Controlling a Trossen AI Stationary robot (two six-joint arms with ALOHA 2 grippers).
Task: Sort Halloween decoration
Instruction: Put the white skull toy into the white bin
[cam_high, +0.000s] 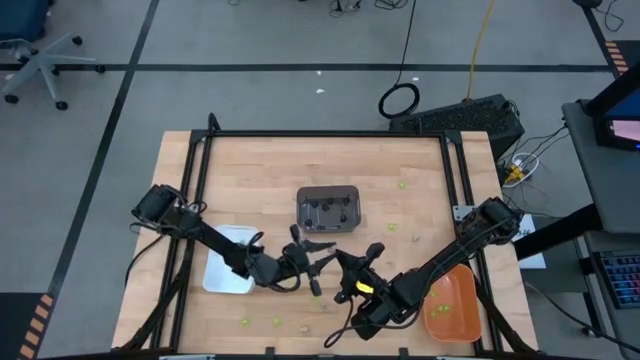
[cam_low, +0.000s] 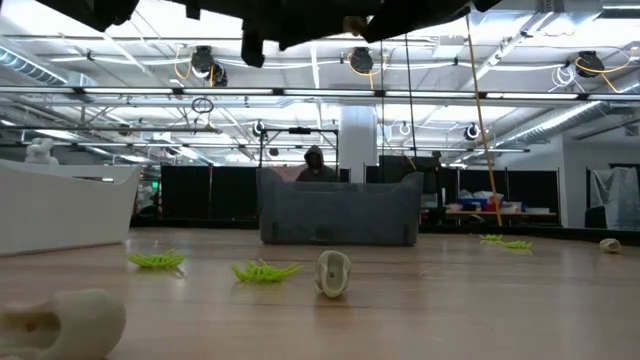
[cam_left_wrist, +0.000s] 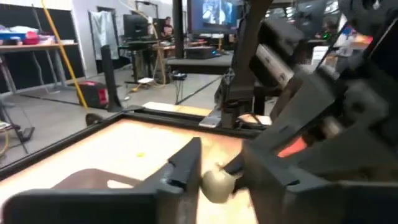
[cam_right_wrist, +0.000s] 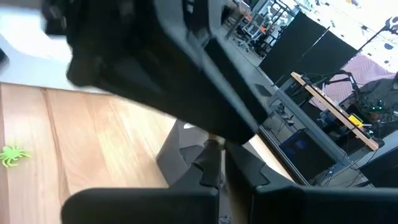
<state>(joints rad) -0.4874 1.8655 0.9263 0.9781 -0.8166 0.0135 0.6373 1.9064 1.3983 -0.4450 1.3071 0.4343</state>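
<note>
The left gripper (cam_left_wrist: 214, 177) grasped a pale tan trinket (cam_left_wrist: 216, 184), partly hidden between its fingers; the right gripper (cam_right_wrist: 221, 163), clenched, touched it mid-table.

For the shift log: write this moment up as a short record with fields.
table: wooden top in a black frame
dark grey tray: mid-table, dark trinkets inside
white tray: by the left arm
orange tray: under the right arm
left gripper: raised mid-table, a pale tan trinket between its fingers
right gripper: shut, raised, facing the left gripper
loose on the table: lime-green trinkets, pale tan trinkets
background: a person behind the dark grey tray
</note>
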